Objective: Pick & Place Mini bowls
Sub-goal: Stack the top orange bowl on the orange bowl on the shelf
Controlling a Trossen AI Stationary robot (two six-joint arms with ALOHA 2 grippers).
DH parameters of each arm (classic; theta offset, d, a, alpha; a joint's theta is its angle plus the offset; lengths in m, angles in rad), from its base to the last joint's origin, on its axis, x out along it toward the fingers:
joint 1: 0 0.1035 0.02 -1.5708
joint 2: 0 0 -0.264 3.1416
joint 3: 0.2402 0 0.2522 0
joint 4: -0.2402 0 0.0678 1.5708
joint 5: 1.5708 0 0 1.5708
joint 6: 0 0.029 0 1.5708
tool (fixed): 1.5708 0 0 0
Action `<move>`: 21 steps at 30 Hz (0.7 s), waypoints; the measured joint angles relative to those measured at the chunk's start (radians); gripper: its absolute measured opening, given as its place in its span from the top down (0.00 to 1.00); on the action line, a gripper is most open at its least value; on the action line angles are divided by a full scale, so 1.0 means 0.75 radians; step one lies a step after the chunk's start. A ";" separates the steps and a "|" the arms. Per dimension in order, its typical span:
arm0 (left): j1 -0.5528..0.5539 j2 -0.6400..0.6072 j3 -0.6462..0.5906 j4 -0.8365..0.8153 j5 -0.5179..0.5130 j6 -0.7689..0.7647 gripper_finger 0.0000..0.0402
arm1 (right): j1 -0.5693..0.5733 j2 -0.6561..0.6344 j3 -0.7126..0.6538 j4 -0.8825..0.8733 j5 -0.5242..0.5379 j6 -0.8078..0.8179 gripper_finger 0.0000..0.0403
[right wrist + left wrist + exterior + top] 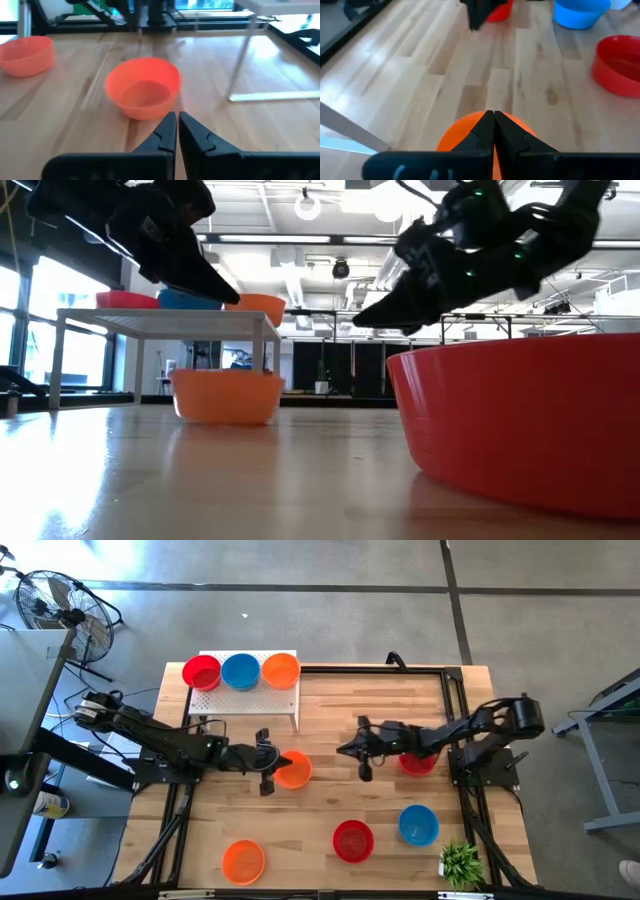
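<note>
My left gripper (273,762) (494,118) is shut and hovers at the left rim of an orange mini bowl (294,770) (226,396), which rests on its base mid-table. The low view shows a gap between the fingertips (232,298) and the bowl. My right gripper (346,750) (177,118) is shut, in the air, and points at the same orange bowl (142,93) from the right. A red bowl (418,763) sits under the right arm. Red (352,840), blue (418,824) and orange (243,860) bowls stand near the table's near edge.
A white perforated stand (250,700) at the far left of the table carries a red (202,672), a blue (240,671) and an orange bowl (281,669). A small green plant (460,862) stands at the near right corner. The mid-table orange bowl lies between the two grippers.
</note>
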 joint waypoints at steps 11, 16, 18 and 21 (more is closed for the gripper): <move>0.000 0.084 0.133 -0.244 0.066 -0.154 0.99 | -0.037 -0.266 -0.243 0.048 0.068 -0.017 1.00; 0.000 0.231 0.284 -0.413 0.096 -0.166 0.94 | -0.037 -0.321 -0.283 0.064 0.072 -0.025 0.99; 0.000 0.307 0.362 -0.480 0.129 -0.185 0.90 | -0.037 -0.332 -0.291 0.065 0.072 -0.030 1.00; 0.000 0.409 0.468 -0.620 0.185 -0.243 0.84 | -0.037 -0.342 -0.292 0.050 0.072 -0.034 1.00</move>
